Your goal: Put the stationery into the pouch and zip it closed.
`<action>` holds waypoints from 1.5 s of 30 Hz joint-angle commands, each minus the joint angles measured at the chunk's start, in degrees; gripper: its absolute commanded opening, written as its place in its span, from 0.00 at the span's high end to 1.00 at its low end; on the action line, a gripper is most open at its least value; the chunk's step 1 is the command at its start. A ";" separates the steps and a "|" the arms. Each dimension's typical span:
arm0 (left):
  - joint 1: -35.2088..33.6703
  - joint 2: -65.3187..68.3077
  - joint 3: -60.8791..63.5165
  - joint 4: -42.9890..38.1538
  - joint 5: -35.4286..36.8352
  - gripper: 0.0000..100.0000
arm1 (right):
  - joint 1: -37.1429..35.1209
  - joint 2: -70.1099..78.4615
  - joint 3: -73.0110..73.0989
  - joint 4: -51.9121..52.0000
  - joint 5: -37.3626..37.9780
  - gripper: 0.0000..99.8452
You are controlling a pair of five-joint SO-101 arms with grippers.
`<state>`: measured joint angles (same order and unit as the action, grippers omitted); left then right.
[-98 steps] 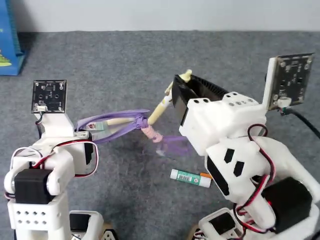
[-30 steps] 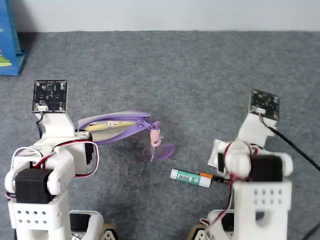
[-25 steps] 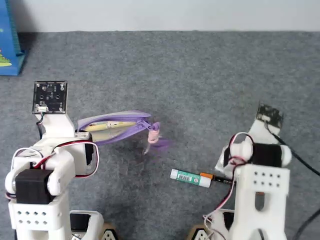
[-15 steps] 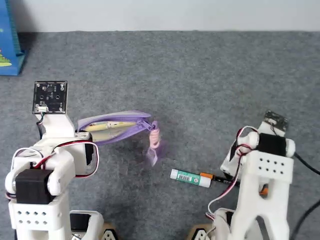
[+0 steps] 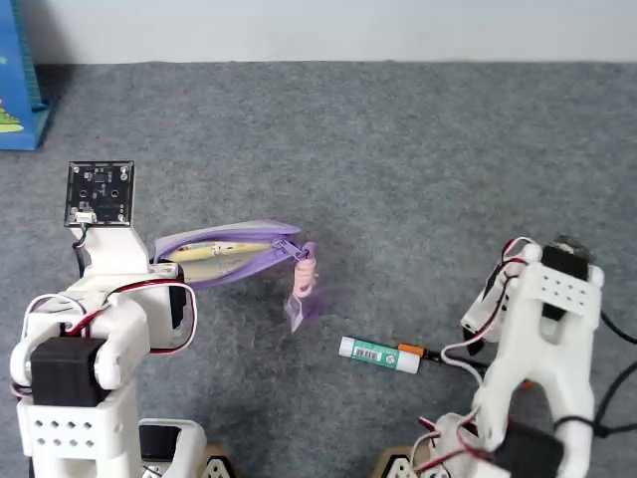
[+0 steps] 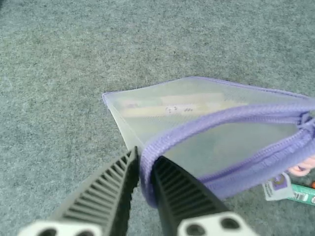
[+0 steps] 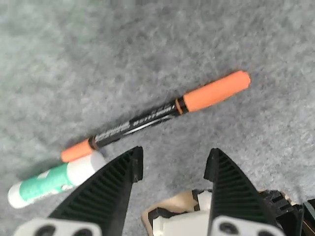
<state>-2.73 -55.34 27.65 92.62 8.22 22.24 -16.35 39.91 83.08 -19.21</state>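
Observation:
A translucent purple pouch (image 5: 224, 254) hangs over the grey carpet with its zipper open and a pale pen (image 6: 172, 109) inside. My left gripper (image 6: 142, 172) is shut on the pouch's purple zipper edge at its left end. A pink zipper pull (image 5: 305, 271) with a small tag (image 5: 296, 311) hangs from the right end. A green and white glue stick (image 5: 378, 354) lies on the carpet front of centre. An orange-capped black marker (image 7: 157, 115) lies beside the glue stick (image 7: 54, 182). My right gripper (image 7: 172, 155) hangs open just above the marker, empty.
A blue box (image 5: 15, 90) stands at the far left edge. A pale wall (image 5: 318, 30) bounds the carpet at the back. Open carpet (image 5: 418, 159) stretches across the back and middle right.
The right arm has drawn back from the pouch mouth to the front right, over the marker. The pen it held now lies inside the pouch. The zipper pull and tag swung down.

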 commanded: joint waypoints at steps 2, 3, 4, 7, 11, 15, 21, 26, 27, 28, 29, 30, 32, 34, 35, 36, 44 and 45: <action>0.26 -0.09 0.13 -1.58 0.26 0.99 | 3.65 3.65 -0.44 -3.65 2.46 0.78; 0.26 -0.09 0.22 -1.58 0.26 0.99 | 4.44 4.35 -0.44 -4.26 2.90 0.78; 0.26 -0.09 0.48 -1.67 0.18 0.99 | 5.23 5.05 -0.44 -4.79 3.25 0.78; 0.26 -0.09 1.36 -2.73 0.18 0.99 | 6.73 6.90 -0.44 -5.67 4.04 0.78; 0.18 -0.09 1.89 -3.43 0.18 0.99 | 7.87 10.33 -0.09 -9.36 4.04 0.78; 0.18 -0.09 1.89 -3.25 0.18 0.99 | 8.04 14.29 1.41 -16.13 4.04 0.78; 0.26 -0.09 1.89 -3.25 0.18 0.99 | 8.13 17.54 1.49 -24.92 4.13 0.79; 0.26 -0.09 1.89 -3.25 0.18 0.99 | 7.78 13.93 1.41 -25.71 4.92 0.83; 0.26 -0.09 1.89 -3.25 0.18 0.99 | 7.78 12.62 1.41 -25.71 5.80 0.87; 0.26 -0.09 1.89 -3.25 0.18 0.99 | 7.78 11.30 1.41 -25.80 6.51 0.91; 0.26 -0.09 1.89 -3.25 0.18 0.99 | 7.78 9.98 1.41 -26.42 6.95 0.95; 0.26 -0.09 1.89 -3.25 0.18 0.99 | 7.87 8.48 1.41 -27.12 7.03 0.99; 0.26 -0.09 1.89 -3.25 0.18 0.99 | 7.87 5.93 1.41 -27.74 7.38 0.98; 0.26 -0.09 1.89 -3.25 0.18 0.99 | 7.69 3.56 1.41 -27.74 7.74 0.98; 0.26 -0.09 1.89 -3.25 0.18 0.99 | 7.52 2.15 1.41 -27.74 7.74 1.00; 0.26 -0.09 1.89 -3.25 0.18 0.99 | 7.08 0.84 1.41 -27.74 7.74 0.99; 0.35 -0.09 1.89 -3.25 0.18 0.99 | 1.80 -12.97 1.58 -24.66 7.65 0.99; 0.35 -0.09 1.89 -3.25 0.18 0.99 | 0.57 -15.34 1.58 -23.43 7.65 0.99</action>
<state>-2.73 -55.43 29.41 90.42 8.22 25.93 -24.53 42.46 57.23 -12.18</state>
